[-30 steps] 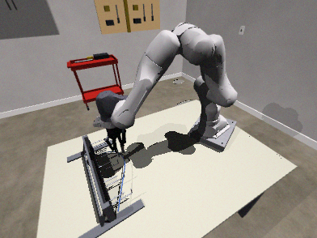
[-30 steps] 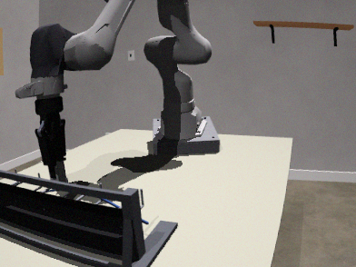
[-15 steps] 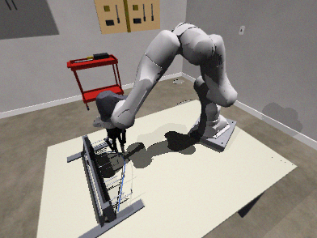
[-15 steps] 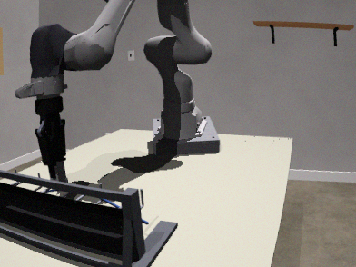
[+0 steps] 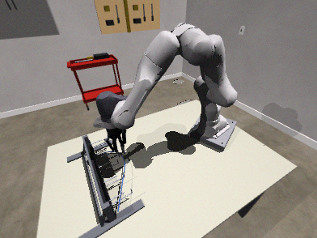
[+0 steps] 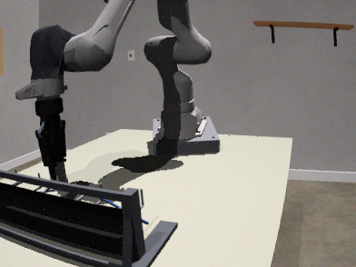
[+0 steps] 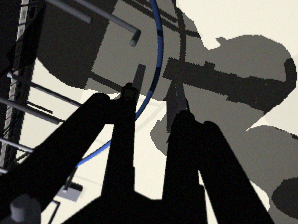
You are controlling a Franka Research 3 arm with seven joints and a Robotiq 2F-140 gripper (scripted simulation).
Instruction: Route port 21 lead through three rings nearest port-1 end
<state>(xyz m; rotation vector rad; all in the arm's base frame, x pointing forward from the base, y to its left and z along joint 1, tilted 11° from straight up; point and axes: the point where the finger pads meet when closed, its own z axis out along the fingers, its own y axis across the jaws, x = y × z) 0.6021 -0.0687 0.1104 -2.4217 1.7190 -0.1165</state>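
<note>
Beside rack, gripper partly spread, apparently pinching nothing; blue cable along rack's front. Best: centre cable between fingertips, close gently, avoid pushing rack.

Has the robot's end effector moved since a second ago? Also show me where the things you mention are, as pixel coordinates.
No, not that I can see. The end effector (image 5: pixel 119 150) (image 6: pixel 60 181) (image 7: pixel 156 81) is still above the same end of the rack (image 5: pixel 106 214) (image 6: pixel 131 227).
</note>
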